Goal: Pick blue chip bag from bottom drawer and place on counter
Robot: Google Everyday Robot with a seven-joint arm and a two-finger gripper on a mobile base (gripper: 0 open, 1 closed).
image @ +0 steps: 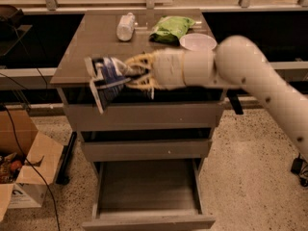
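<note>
My gripper (129, 75) is shut on the blue chip bag (106, 80) and holds it in the air at the height of the counter's front edge, over the left front corner. The bag is navy with white patches and hangs slanted, its lower end in front of the top drawer. The counter (91, 42) is the grey-brown top of the cabinet. The bottom drawer (149, 191) is pulled out, and its grey floor shows bare. My white arm reaches in from the right.
On the counter's far side lie a clear plastic bottle (125, 26), a bright green bag (172, 28) and a white bowl (198, 42). An open cardboard box (24, 170) stands on the floor at the left. A cable runs down the left side.
</note>
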